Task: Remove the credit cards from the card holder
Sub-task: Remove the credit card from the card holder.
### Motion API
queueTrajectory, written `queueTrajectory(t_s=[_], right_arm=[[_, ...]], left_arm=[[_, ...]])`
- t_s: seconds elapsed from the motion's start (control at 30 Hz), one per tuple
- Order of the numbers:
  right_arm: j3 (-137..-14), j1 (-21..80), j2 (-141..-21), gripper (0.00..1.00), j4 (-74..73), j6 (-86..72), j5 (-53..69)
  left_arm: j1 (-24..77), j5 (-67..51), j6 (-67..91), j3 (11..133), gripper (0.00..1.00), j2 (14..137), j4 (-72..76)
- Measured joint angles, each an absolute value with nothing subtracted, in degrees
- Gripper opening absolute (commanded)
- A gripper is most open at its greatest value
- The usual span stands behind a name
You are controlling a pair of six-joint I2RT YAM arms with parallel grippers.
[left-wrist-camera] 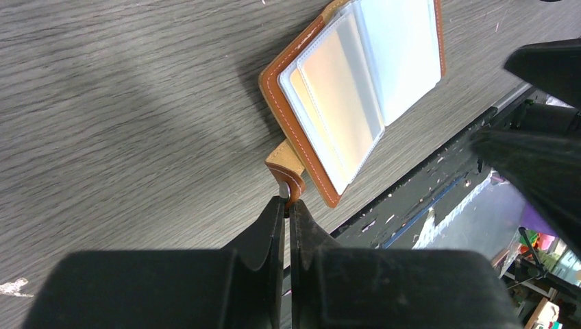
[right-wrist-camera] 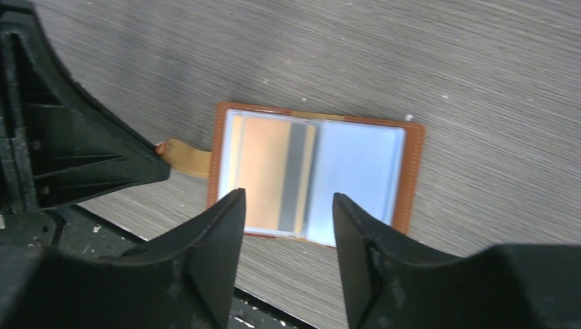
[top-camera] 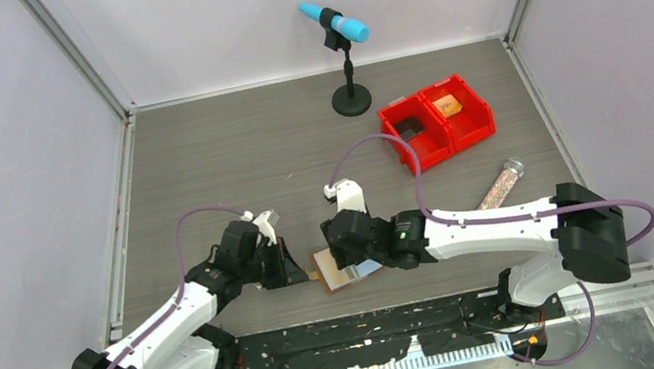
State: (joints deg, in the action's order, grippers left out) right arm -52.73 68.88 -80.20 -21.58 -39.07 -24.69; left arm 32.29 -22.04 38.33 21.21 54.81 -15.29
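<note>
The brown card holder (top-camera: 346,269) lies open and flat near the table's front edge, its pale blue sleeves facing up (right-wrist-camera: 356,171). An orange card with a grey stripe (right-wrist-camera: 274,171) sits in the left sleeve and also shows in the left wrist view (left-wrist-camera: 336,103). My left gripper (left-wrist-camera: 288,202) is shut on the holder's small tab (left-wrist-camera: 286,164), low at the holder's left side (top-camera: 303,272). My right gripper (right-wrist-camera: 288,199) is open and empty, hovering well above the holder, its fingers apart over the striped card.
Two red bins (top-camera: 436,119) stand at the back right, one with an orange item (top-camera: 447,105). A blue microphone on a stand (top-camera: 342,50) is at the back. A clear tube (top-camera: 501,182) lies right. The black mounting rail (top-camera: 378,323) borders the front edge.
</note>
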Motion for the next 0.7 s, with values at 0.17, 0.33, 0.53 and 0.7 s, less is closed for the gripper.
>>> queueTrajectory(t_s=[0.17, 0.33, 0.53, 0.7], right_arm=[[-52.49, 68.88, -84.79, 0.71, -16.93, -38.63, -21.58], [-52.49, 68.88, -89.23, 0.72, -15.92, -38.72, -20.82], [-52.49, 68.88, -90.59, 0.72, -15.59, -39.18, -20.47], [-52.49, 68.88, -91.85, 0.72, -14.79, -39.40, -19.64]], left_arm=[[32.29, -22.04, 38.35, 21.21, 0.03, 54.04, -15.31], [32.29, -22.04, 38.35, 21.21, 0.02, 53.98, -15.29], [32.29, -22.06, 38.35, 21.21, 0.02, 53.98, -15.29], [32.29, -22.06, 38.39, 21.21, 0.01, 53.98, -15.29]])
